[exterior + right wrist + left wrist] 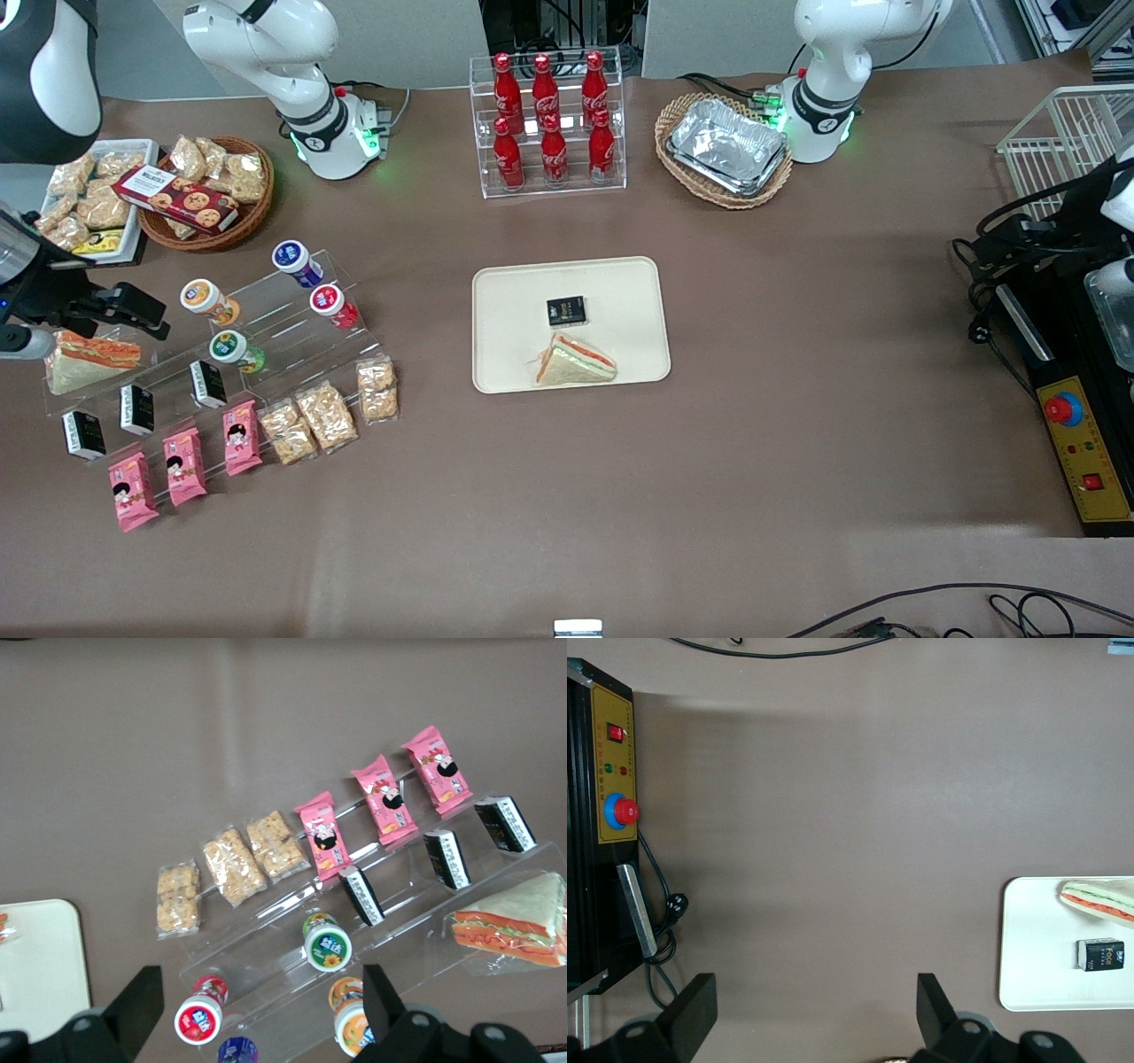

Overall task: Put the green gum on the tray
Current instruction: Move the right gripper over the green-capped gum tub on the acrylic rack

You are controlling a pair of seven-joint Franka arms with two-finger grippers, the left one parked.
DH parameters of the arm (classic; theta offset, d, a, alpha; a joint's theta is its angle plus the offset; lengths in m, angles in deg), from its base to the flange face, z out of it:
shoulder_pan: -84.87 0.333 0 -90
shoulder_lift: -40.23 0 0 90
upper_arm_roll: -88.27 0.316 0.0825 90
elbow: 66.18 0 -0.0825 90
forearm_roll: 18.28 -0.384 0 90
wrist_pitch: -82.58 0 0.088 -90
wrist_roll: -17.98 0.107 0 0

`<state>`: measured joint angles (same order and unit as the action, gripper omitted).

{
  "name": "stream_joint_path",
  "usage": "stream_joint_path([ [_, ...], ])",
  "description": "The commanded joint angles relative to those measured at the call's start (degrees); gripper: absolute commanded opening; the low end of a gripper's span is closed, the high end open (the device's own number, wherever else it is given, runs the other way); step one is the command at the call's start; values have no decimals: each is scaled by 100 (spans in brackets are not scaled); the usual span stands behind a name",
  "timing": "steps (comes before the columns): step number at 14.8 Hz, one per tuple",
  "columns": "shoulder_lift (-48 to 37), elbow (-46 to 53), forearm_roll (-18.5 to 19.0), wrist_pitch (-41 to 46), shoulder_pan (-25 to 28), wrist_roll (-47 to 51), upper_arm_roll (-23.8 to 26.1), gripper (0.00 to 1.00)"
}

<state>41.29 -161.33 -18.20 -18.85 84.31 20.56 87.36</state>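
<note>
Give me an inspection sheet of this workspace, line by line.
Surface: brown table.
Job's things: green gum on clear stepped rack; tray holds sandwich and black packet.
Clutter: orange, red, blue canisters, pink packets, cola bottles, foil trays.
Grippers: gripper open, above the rack, holding nothing.
Cables: black leads by control box.
Surroundings: wire basket.

Below the gripper (257, 1010), a clear glossy acrylic rack (425, 904) holds the plastic green gum (326, 943); matt brown tablecloth (177, 744).
</note>
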Motion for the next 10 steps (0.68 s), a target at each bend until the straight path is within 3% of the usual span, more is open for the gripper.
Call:
stream_joint_path([
  [1, -114, 49, 0, 44, 187, -12, 38, 100],
  [6, -141, -74, 9, 132, 118, -151, -15, 100],
  [10, -544, -985, 9, -375, -127, -1529, -235, 100],
])
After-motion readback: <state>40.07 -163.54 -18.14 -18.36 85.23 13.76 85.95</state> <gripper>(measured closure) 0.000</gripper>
